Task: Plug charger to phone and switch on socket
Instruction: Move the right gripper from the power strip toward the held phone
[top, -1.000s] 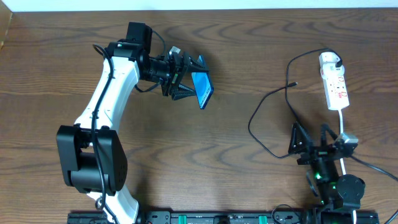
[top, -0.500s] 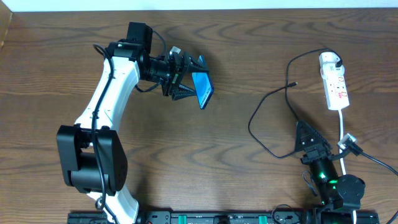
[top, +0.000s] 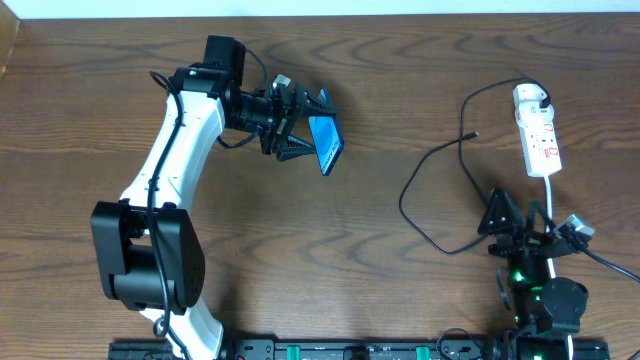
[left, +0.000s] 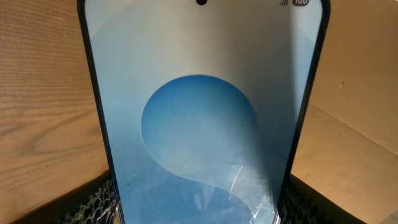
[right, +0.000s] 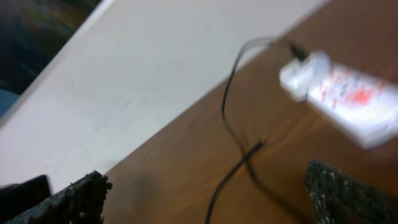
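Over the table (top: 400, 300) my left claw (top: 300, 125) clamps the phone (top: 326, 144); I'd have my empty, gaping right claw (top: 535, 222) pinch the limp charger (top: 405, 200) by its stiff tip.

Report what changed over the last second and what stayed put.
The right pincer, open and empty, turned at its wrist and shifted slightly to the right, toward the thick white cord. Nothing was gripped or released. The left pincer stays shut on the slim blue-screened phone. The thin black charger cable and the white power strip lie as before.
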